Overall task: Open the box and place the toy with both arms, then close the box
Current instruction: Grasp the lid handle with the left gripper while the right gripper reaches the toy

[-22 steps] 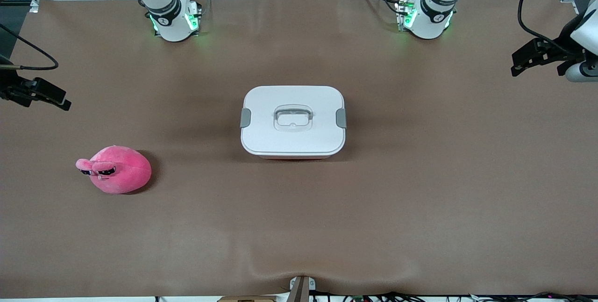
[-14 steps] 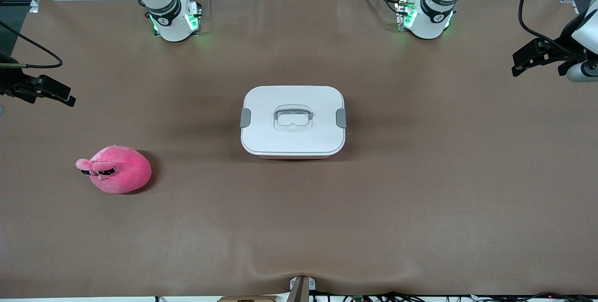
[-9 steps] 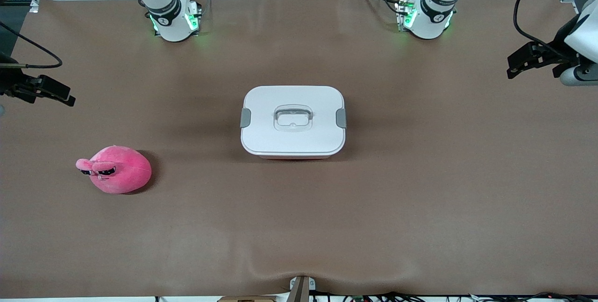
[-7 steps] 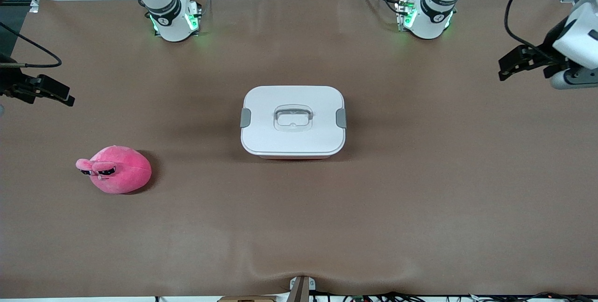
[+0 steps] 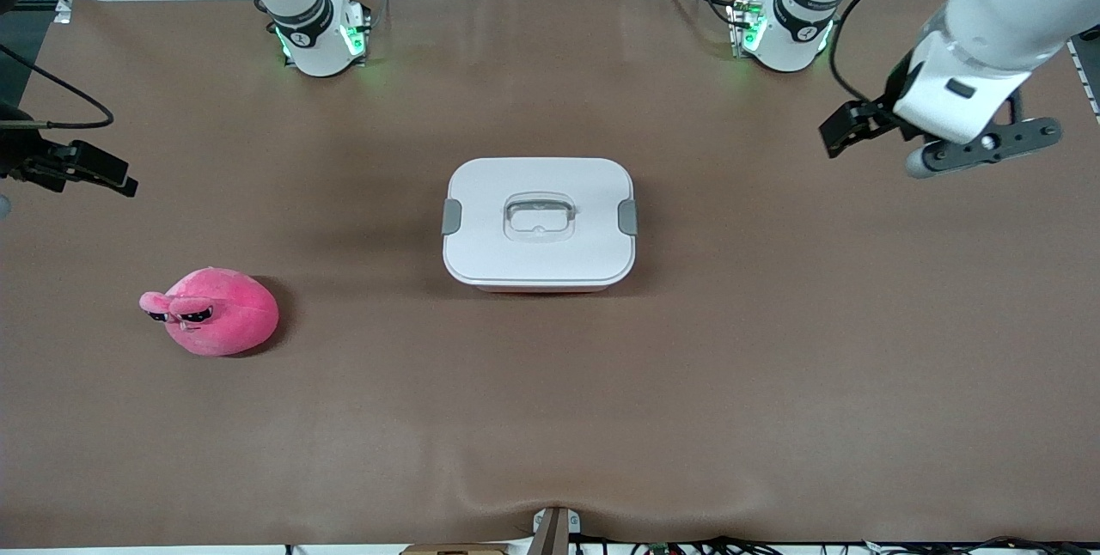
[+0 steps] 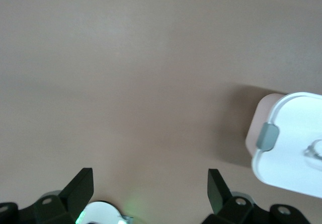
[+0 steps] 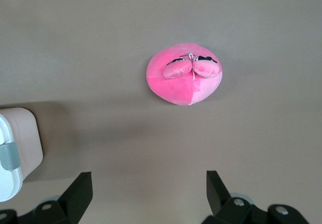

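Note:
The box point(image 5: 539, 224) sits mid-table, its white lid shut with grey clips point(image 5: 628, 217) at both ends. It also shows in the left wrist view point(image 6: 292, 143), and its corner in the right wrist view point(image 7: 17, 143). The hot-pink toy point(image 5: 210, 312) lies toward the right arm's end, nearer the front camera than the box; the right wrist view point(image 7: 184, 75) shows it too. My left gripper point(image 5: 838, 136) point(image 6: 149, 186) is open and empty, over bare table toward the left arm's end. My right gripper point(image 5: 116, 179) point(image 7: 148, 183) is open and empty, over the table's right-arm end, apart from the toy.
The two arm bases point(image 5: 322, 35) point(image 5: 786, 27), lit green, stand along the table's edge farthest from the front camera. The brown table cover point(image 5: 550, 417) has a slight bulge at its front edge.
My left arm has swung in from the table's end toward the box, its gripper now clearly over the table. My right gripper has hardly moved. Box and toy have not moved.

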Controlling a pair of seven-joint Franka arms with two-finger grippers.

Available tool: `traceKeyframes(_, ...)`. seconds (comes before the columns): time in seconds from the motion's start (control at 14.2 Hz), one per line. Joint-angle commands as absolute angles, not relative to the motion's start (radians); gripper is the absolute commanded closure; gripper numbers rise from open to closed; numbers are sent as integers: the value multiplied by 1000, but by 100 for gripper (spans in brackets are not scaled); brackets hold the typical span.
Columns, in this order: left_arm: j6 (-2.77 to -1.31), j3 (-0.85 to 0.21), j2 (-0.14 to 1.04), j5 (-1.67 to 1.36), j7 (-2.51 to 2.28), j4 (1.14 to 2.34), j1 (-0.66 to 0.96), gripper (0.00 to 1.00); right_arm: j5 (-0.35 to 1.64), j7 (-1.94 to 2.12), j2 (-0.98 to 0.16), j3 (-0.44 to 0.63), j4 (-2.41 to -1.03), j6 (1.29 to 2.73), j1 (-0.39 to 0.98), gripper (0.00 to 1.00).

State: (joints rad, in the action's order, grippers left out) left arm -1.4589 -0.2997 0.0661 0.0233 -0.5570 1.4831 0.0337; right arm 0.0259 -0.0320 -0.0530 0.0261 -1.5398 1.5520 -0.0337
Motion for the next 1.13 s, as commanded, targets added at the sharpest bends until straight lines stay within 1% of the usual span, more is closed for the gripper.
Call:
traceKeyframes(0.0, -1505, -357, 115, 3, -661, 1459, 34, 0, 26, -9, -46, 23, -1545, 1568, -40, 0)
traceKeyframes(0.14, -1558, -405, 149, -9, -798, 1456, 44, 0, 28, 46, -46, 23, -1557, 1591, -44, 0)
traceKeyframes(0.28, -1642, -426, 195, -46, -979, 1454, 81, 0, 32, 58, -48, 23, -1577, 1621, -43, 0)
traceKeyframes(0.35, -1675, -425, 216, -38, -1046, 1454, 122, 0, 34, 58, -49, 23, -1589, 1638, -38, 0)
traceKeyframes(0.49, -1721, -423, 259, -35, -1168, 1454, 179, 0, 38, 58, -51, 23, -1658, 1712, -37, 0)
traceKeyframes(0.63, -1771, -423, 285, 26, -1321, 1454, 242, 0, 38, 60, -61, 21, -1698, 1759, -32, 0)
traceKeyframes(0.85, -1840, -425, 336, 54, -1544, 1456, 310, 0, 40, 77, -95, 20, -1764, 1802, -25, 0)
traceKeyframes(0.99, -1899, -423, 382, 57, -1708, 1456, 354, 1, 38, 86, -98, 20, -1828, 1882, -20, 0)
traceKeyframes(1.06, -1936, -425, 396, 67, -1771, 1459, 371, 1, 38, 109, -115, 20, -1833, 1913, -17, 0)
